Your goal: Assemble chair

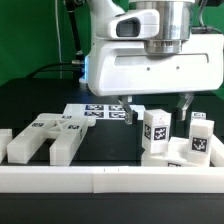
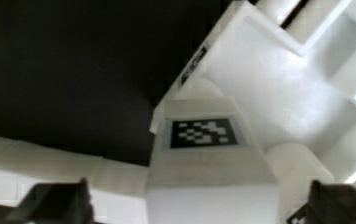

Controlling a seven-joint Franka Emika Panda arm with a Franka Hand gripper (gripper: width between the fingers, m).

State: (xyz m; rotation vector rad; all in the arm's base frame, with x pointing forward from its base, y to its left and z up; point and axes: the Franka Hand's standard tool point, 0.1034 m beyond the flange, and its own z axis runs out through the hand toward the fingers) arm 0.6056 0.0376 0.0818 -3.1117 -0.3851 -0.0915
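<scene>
The chair is in loose white tagged pieces. An upright white block (image 1: 155,128) with a tag stands on a larger white piece (image 1: 170,157) at the exterior view's right, with another tagged block (image 1: 201,137) beside it. My gripper (image 1: 155,107) hangs right over the first block, one dark finger (image 1: 125,104) on each side of its top. In the wrist view the same tagged block (image 2: 201,133) runs down between the fingers (image 2: 59,202), and my gripper (image 2: 201,203) is open around it. A strip of white still shows between one finger and the block.
Two more white chair pieces (image 1: 42,136) lie at the exterior view's left. The marker board (image 1: 97,112) lies flat behind them on the black table. A long low white border rail (image 1: 110,180) runs along the front edge.
</scene>
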